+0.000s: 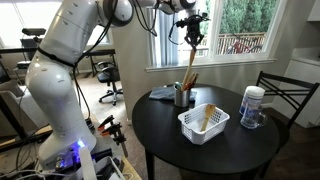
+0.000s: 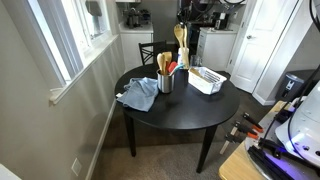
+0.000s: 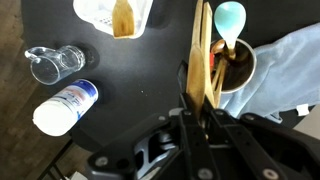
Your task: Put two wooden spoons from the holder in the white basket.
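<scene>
My gripper [image 1: 190, 30] is high above the round black table and shut on a wooden spoon [image 1: 189, 68]. The spoon hangs down over the silver holder [image 1: 182, 97]. In the wrist view the jaws [image 3: 198, 112] clamp the spoon's handle [image 3: 198, 45], with the holder [image 3: 238, 68] just beside it holding more utensils and a teal spoon [image 3: 230, 17]. The white basket [image 1: 192, 126] stands on the table near the holder with one wooden spoon [image 1: 208, 118] lying in it. It also shows in the wrist view [image 3: 146, 10] and in an exterior view [image 2: 207, 78].
A white-lidded white canister [image 1: 252, 106] stands at the table's edge beyond the basket. A clear glass container [image 3: 55, 62] stands near the canister. A blue cloth [image 2: 138, 94] lies next to the holder. A black chair [image 1: 285, 95] stands by the table.
</scene>
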Tool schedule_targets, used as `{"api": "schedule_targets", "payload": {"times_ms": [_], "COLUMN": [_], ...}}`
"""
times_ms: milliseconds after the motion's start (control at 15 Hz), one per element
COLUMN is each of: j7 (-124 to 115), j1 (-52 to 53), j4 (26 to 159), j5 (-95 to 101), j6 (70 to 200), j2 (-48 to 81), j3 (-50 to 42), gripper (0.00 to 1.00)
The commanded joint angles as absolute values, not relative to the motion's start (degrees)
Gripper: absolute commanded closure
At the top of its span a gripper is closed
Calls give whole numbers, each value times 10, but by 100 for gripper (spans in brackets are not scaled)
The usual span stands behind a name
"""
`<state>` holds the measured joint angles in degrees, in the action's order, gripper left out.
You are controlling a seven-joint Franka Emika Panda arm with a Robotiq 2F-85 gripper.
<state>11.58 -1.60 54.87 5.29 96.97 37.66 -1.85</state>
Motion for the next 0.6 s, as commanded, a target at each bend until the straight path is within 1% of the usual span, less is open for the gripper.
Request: {"api": "schedule_targets", "payload": {"times_ms": [0,267,533], "j7": [117,134,146], "j1": [6,23,26], "j4": [499,467,436], "j5": [112,165,178], "j6": [912,870,841], "j2": [399,427,476], "j3": [-43,-57,-56], "gripper": [94,94,94]}}
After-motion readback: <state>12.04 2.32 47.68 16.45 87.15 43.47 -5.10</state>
